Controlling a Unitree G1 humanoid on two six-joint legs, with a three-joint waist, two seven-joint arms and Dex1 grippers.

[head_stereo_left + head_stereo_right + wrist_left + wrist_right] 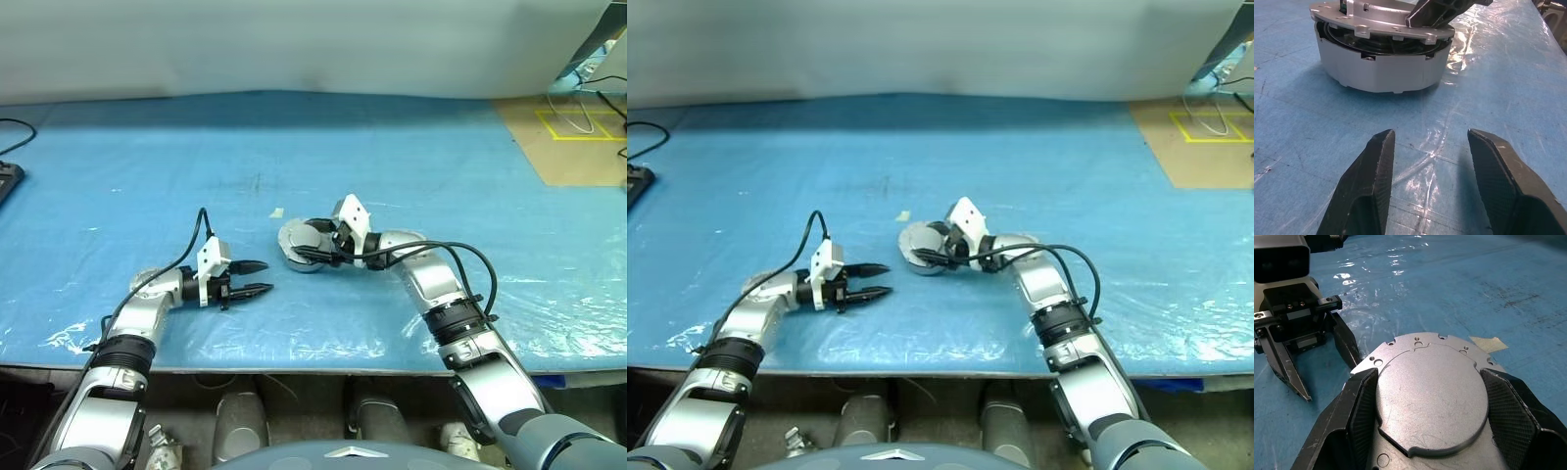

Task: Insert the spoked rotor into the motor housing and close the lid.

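No brand, label or writing can be read on any of the parts. Near the middle of the head-camera frame, the short round silver-grey metal motor housing stands on the blue plastic-covered table, its round plain grey metal lid lying down over it, and the right gripper has its two black fingers spread wide on either side of that lid's rim. Left of centre, the left gripper stays clear of the housing with its fingers moderately apart, holding nothing, and a small scrap of pale tape lies just above the housing.
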